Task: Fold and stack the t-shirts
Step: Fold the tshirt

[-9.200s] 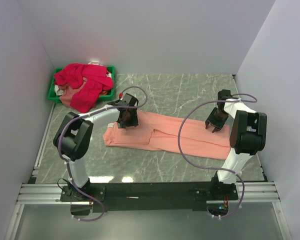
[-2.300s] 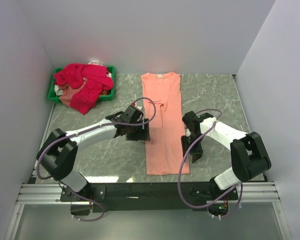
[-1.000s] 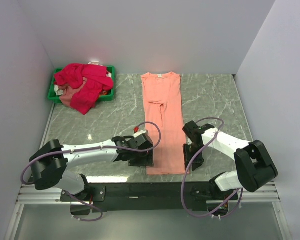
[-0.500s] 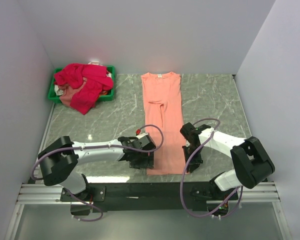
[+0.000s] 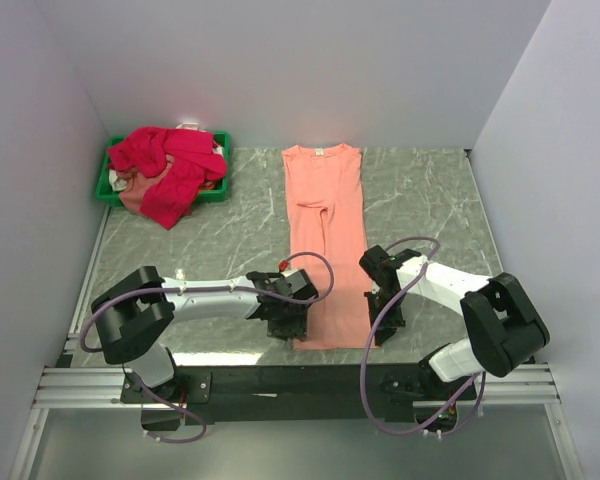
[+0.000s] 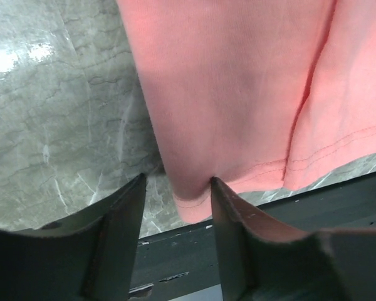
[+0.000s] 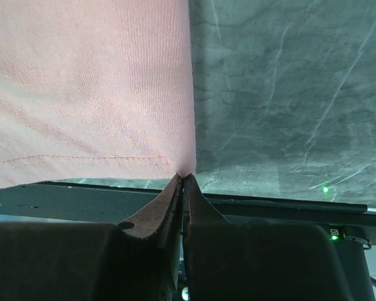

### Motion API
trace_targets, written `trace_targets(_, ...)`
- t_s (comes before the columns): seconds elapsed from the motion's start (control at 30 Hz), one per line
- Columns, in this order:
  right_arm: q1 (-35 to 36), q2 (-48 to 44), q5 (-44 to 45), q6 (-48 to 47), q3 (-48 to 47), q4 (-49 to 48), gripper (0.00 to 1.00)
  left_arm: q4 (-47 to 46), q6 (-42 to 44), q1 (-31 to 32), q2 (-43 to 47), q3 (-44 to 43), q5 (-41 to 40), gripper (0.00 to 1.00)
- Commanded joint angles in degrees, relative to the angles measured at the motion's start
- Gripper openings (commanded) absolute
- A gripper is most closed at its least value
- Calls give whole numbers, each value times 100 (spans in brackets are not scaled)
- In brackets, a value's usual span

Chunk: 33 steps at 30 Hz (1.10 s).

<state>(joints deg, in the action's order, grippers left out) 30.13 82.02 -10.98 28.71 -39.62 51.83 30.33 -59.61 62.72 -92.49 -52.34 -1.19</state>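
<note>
Two pincers sit at near hem of salmon t-shirt (image 5: 327,235), flat on table (image 5: 430,200). R gripper (image 7: 182,179) clamped on its corner; L gripper (image 6: 175,186) approx half apart, straddling other corner. Top cam: I can't see fingertips.

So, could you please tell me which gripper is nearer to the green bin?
Left. The left gripper straddles the near-left corner of the salmon t-shirt, on the same side as the green bin; the right gripper pinches the near-right corner, farther across the shirt.

Overhead view looks down from behind the arms. Both close wrist views seemingly share its lower-centre salmon t-shirt (image 5: 328,250) hem.
</note>
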Motion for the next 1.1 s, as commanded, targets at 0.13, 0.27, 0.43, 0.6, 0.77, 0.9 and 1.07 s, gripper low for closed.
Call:
trace_targets(0.13,63,60,131,38,42,46,3,-35,-59,47,-41,144,277,44)
trace_targets(0.27,54,51,158,47,33,64,0,-255,-77,56,-41,320,514,39)
trace_targets(0.43,54,42,245,73,24,107,0,-264,-50,83,-234,285,585,7)
trace_targets(0.6,54,16,404,170,15,187,0,-123,-217,109,-173,408,436,0)
trace_targets(0.77,54,7,527,223,-11,257,0,-106,-252,109,-85,444,409,0)
trace_targets(0.9,46,-28,571,232,-72,301,0,-53,-226,109,-120,365,383,0)
trace_targets(1.07,54,-221,562,258,-318,529,0,201,-129,118,55,58,138,0)
